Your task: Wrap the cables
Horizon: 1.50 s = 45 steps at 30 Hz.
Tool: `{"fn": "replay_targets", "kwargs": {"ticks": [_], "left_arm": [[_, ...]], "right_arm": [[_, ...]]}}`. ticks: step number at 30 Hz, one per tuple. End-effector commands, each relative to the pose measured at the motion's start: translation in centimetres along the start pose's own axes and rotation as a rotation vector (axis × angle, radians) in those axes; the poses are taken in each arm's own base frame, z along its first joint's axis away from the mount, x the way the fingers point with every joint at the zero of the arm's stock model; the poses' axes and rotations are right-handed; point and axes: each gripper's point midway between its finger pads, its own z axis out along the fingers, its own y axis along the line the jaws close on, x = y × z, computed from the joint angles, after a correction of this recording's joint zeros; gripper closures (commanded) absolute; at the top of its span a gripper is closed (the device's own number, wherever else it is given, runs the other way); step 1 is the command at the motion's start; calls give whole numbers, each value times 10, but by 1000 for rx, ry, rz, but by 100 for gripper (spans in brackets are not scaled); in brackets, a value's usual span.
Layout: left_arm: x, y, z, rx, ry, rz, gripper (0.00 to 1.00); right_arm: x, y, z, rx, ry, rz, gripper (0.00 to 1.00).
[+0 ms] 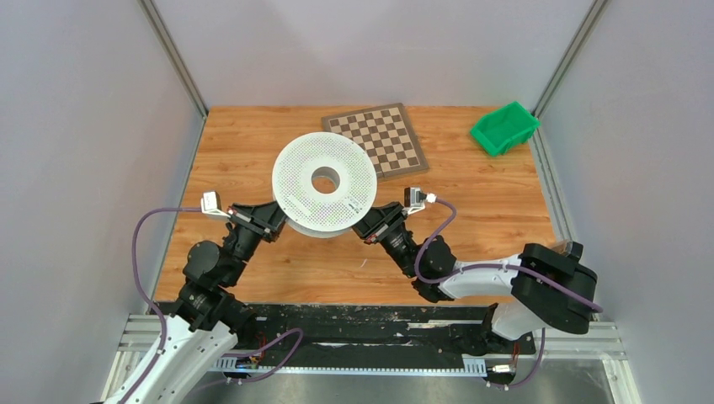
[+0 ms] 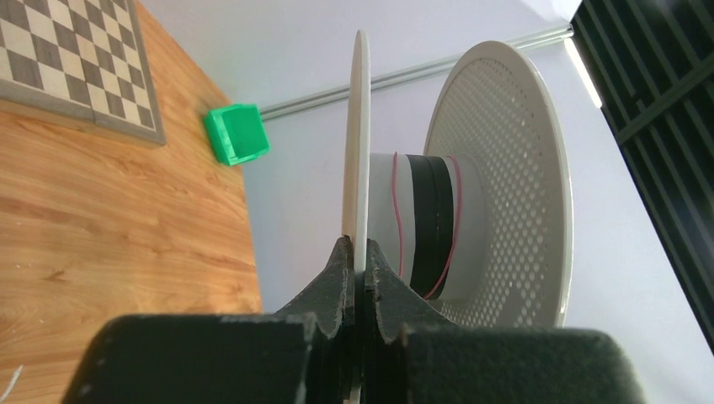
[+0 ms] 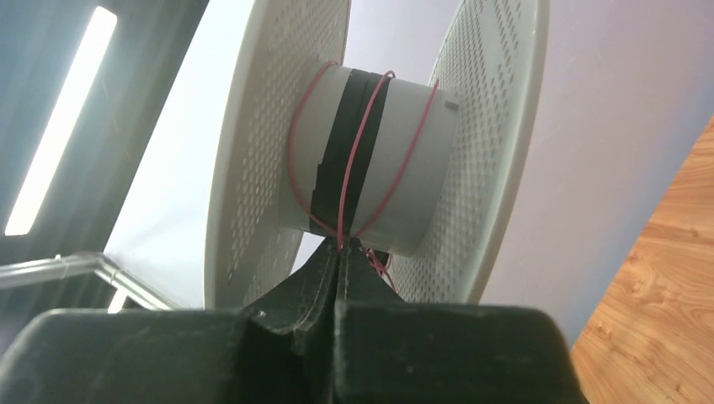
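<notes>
A white plastic spool [image 1: 324,181], its two round flanges peppered with small holes, is held in the air well above the grainy wooden surface [image 1: 471,219], just in front of a checkered chessboard [image 1: 376,139]. The left pincer [image 2: 362,261] is pressed tight on the thin rim of one flange. On the other side, the right pincer [image 3: 343,252] pinches a thin red cable [image 3: 358,151] which loops loosely around the smooth white hub, crossing a flat black band [image 3: 341,160]. A glossy green plastic bin [image 1: 503,128] stands in the far right corner.
</notes>
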Motion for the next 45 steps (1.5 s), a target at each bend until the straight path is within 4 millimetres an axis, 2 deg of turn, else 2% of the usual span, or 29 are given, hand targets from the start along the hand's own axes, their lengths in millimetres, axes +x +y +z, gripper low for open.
{"fn": "replay_targets", "kwargs": {"ticks": [1,6,13,21,25,28,35,45], "left_arm": [[-10,-67,-11,219,-6,-150,100],[-6,-57,-3,186,9,-230,100],[-4,-60,6,192,17,-244,100],[-7,-62,6,195,5,-253,100],[-10,-62,4,195,-9,-245,100],[-12,-57,3,171,-26,-222,100],[-14,-50,2,156,-48,-198,100],[-17,-46,3,147,-65,-191,100]], "right_arm": [[-23,-2,3,21,-165,27,100],[-19,-16,9,78,-189,6,100],[0,-38,17,172,-202,-23,100],[22,-56,24,253,-220,-12,100],[23,-68,17,294,-247,4,100],[20,-70,13,303,-258,-15,100],[26,-76,6,380,-190,-78,84],[23,-78,-13,429,-146,-113,79]]}}
